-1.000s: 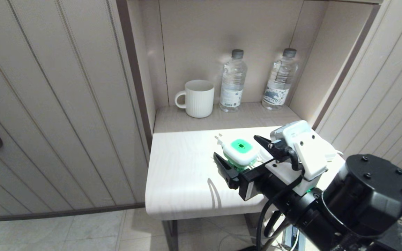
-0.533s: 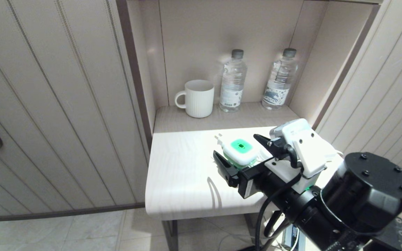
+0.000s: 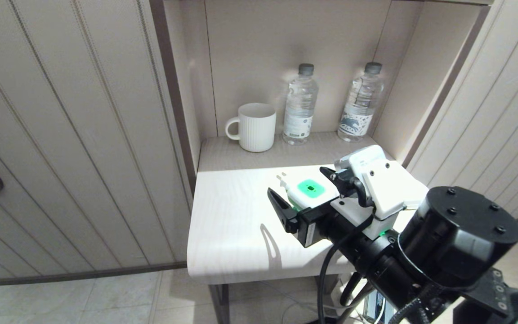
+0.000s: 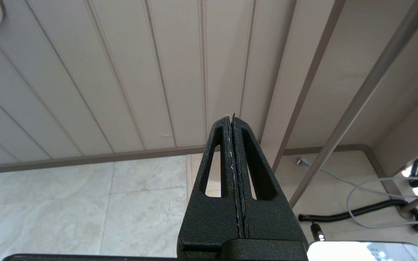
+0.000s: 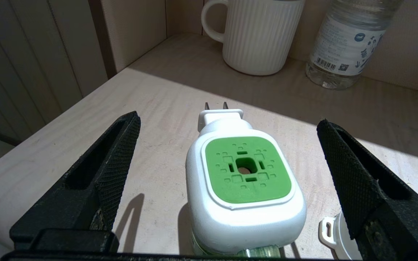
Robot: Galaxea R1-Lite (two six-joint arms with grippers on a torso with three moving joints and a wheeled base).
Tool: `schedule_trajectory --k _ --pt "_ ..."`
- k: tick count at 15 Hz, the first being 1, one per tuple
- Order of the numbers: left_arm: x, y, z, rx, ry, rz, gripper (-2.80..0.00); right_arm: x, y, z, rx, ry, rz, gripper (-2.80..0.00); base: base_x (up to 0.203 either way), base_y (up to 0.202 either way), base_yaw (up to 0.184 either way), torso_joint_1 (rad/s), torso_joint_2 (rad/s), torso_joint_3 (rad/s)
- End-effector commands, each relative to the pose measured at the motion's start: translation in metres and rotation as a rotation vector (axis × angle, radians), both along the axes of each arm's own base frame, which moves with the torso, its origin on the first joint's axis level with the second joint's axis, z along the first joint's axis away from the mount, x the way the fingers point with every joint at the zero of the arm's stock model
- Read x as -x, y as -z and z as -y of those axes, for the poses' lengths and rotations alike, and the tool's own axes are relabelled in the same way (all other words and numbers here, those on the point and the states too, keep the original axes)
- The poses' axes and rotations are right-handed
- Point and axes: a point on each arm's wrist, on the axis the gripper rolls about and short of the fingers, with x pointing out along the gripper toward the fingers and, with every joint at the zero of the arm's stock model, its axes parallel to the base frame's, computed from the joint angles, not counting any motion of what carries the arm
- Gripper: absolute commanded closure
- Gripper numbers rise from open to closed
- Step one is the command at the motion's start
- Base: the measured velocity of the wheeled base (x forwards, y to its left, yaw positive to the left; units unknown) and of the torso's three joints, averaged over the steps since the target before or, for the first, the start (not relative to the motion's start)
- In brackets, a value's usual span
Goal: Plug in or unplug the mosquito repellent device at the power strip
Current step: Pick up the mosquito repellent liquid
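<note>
On the pale tabletop (image 3: 232, 225) in front of you, the mosquito repellent device (image 3: 309, 192) lies unplugged, green patch facing up and its two metal prongs (image 5: 215, 106) pointing toward the back of the alcove. Your right claw (image 3: 306, 193) is spread wide around it, one black finger (image 5: 111, 163) on each side, and neither finger touches the white body; nothing is gripped. From the right wrist view you can see clear gaps of bare wood between the device and both fingers, and a bit of translucent green bottle (image 5: 259, 251) at the device's near end. A small white part (image 5: 330, 228) sits on the tabletop just beside the device, mostly hidden by the claw; you cannot tell what it is.

Your left claw (image 4: 232, 119) hangs low beside the furniture, facing the panelled wall (image 4: 122, 72) and tiled floor (image 4: 85, 203), its fingers pressed flat together with nothing between them.

At the back of the alcove stand a white ribbed mug (image 3: 255, 127) and two clear water bottles (image 3: 300, 104) (image 3: 360, 102), well apart from the device.
</note>
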Motion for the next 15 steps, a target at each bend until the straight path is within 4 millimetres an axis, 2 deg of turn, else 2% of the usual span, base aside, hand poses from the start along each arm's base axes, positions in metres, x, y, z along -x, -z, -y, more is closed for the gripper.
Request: schedule_trajectory --k 1,15 --pt "-0.0001 0.0 0.0 0.0 0.0 -0.001 0.0 -0.0016 -0.0012 -0.0009 -0.005 0.006 0.008 -2.8 0.0 0.0 0.0 0.0 0.0 0.0" --pt "-0.0001 0.0 0.0 0.0 0.0 -0.001 0.0 -0.0098 0.0036 -0.0044 0.011 0.019 0.002 -2.8 0.0 0.0 0.0 0.0 0.0 0.0"
